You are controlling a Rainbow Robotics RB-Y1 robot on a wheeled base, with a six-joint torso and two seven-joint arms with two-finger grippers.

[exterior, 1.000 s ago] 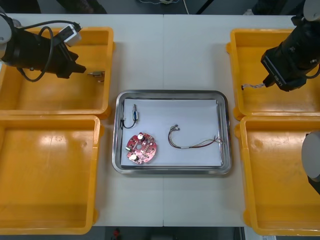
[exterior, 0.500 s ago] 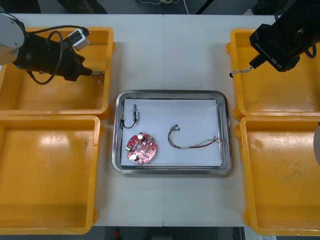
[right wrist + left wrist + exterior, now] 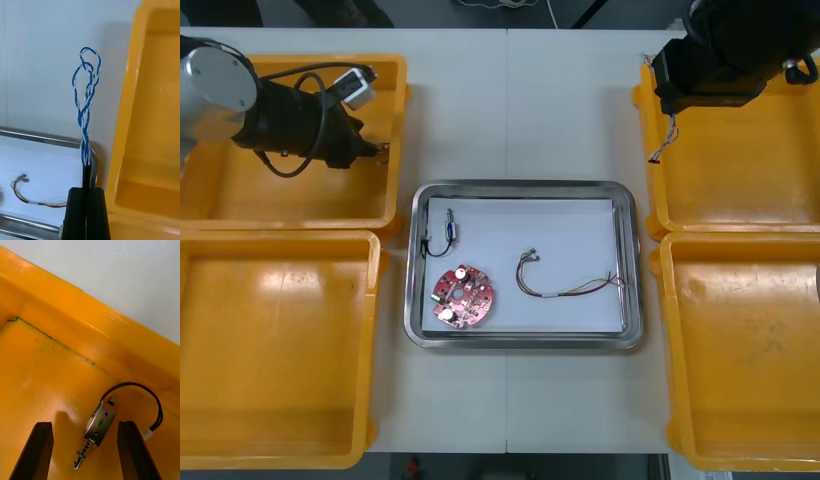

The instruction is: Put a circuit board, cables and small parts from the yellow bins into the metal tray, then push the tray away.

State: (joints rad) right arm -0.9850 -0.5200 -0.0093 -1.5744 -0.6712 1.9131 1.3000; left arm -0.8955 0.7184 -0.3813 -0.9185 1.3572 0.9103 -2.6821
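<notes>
While the right pincer (image 3: 87,190) pinches the blue and white cable (image 3: 86,108) over a yellow bin (image 3: 150,112), near the metal tray (image 3: 37,137), the loops could snag the rim or slip out. The left pincer (image 3: 85,424) gapes wide around a small metal part (image 3: 99,423); how tight the cable grip is, I cannot tell.

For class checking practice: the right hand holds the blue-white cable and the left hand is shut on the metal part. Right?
No. The left hand is open, its fingers either side of the metal part, as the left wrist view shows. The right hand does hold the cable.
</notes>
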